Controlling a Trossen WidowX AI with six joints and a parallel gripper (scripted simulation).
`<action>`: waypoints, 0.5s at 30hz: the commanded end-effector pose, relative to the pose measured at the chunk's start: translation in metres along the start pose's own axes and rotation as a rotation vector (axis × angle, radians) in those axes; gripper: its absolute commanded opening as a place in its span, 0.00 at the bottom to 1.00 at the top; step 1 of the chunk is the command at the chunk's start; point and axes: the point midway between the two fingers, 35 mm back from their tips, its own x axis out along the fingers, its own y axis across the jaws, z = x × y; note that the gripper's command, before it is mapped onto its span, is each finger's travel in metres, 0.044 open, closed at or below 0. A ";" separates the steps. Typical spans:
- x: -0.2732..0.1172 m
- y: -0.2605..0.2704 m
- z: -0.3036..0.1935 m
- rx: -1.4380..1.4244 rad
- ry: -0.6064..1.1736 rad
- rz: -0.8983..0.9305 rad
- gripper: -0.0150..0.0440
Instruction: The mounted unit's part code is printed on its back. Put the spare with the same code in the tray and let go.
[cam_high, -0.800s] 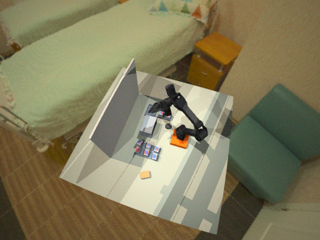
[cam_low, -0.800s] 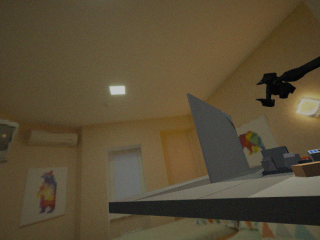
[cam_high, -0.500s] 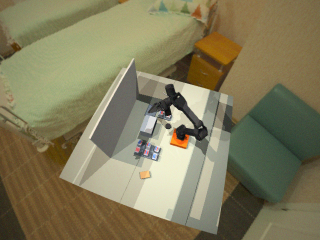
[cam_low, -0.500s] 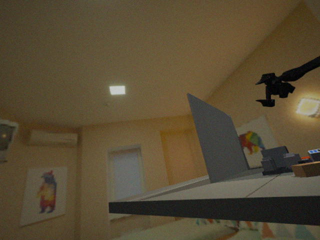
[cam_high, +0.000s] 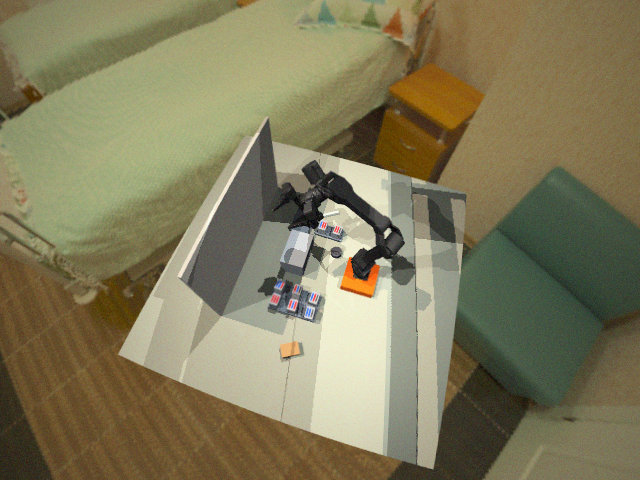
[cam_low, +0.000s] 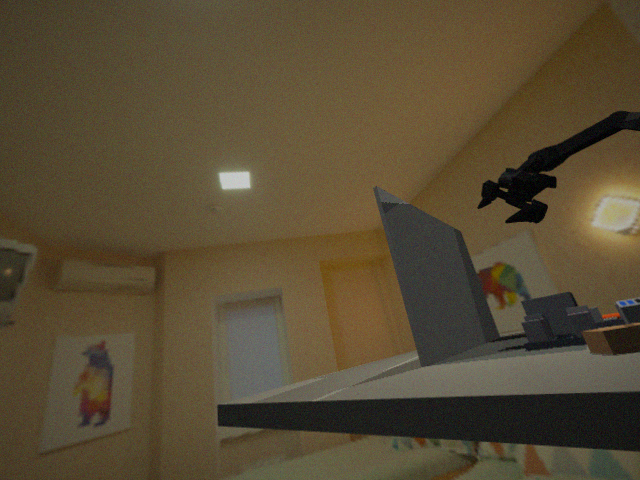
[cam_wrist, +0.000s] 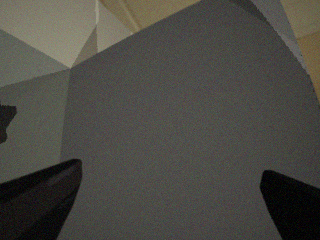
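Black claw up high by big flat grey wall. Fingers wide apart, nothing in them. No spare picked up; finding code, grabbing, putting and letting go look left to do. Dark flat six-block tray: six blocks, red and blue stripes. Dark small tray: two striped blocks show. Matching spare: cannot tell which.
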 end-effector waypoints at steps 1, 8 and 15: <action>0.049 0.022 -0.052 0.869 0.367 0.281 1.00; 0.071 0.043 -0.074 1.262 0.706 0.346 1.00; 0.088 0.064 -0.091 1.495 1.101 0.311 1.00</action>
